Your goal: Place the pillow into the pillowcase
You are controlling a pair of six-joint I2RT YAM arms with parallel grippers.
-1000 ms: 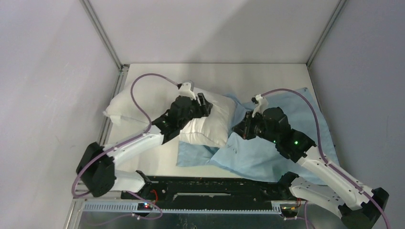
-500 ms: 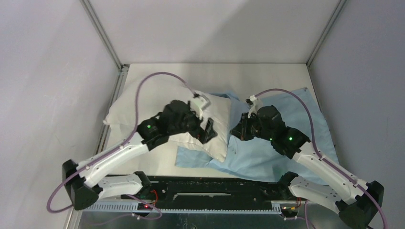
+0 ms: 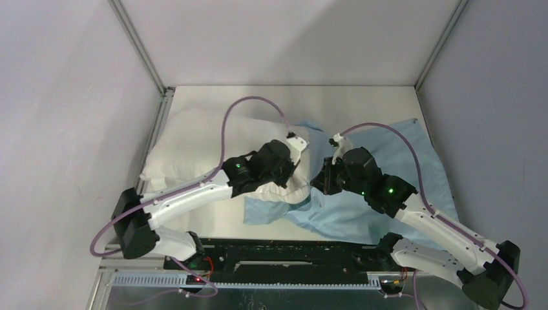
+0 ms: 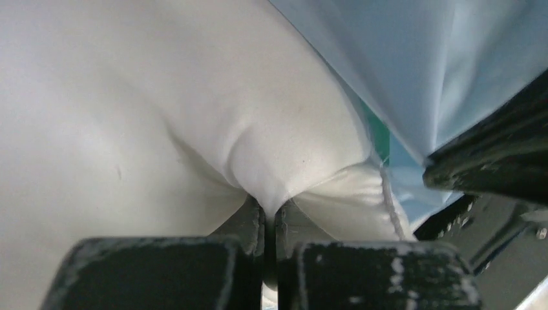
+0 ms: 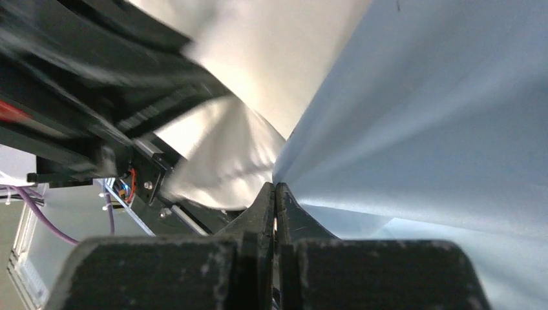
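Both clenched, left pincer (image 4: 270, 216) on pillow (image 4: 129, 97) corner, right pincer (image 5: 275, 197) on pillowcase (image 5: 420, 129) edge, pillow mostly outside

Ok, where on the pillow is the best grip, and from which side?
Probably the corner of the pillow nearest the pillowcase, pinching a small fold and coming from the robot's left. The body looks too plump for the jaws; the left gripper is shut on such a fold there.
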